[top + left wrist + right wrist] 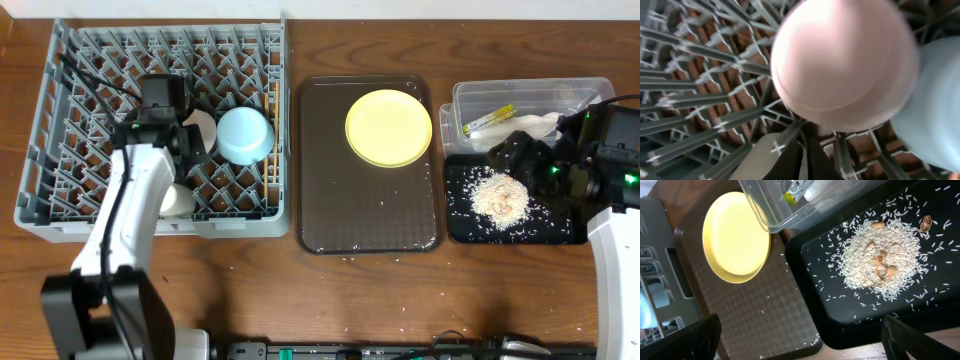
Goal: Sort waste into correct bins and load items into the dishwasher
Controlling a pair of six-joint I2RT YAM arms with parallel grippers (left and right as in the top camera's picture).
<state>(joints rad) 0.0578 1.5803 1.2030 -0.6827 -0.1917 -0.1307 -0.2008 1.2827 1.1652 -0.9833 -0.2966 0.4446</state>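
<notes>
Wooden table, grey rack, brown tray

Brown wood table, grain running L–R, fills nearly the whole overhead view. Pale strip along far edge; wall or floor, can't tell. Black rail w/ cables at near edge. Light even, shadows soft.
</notes>
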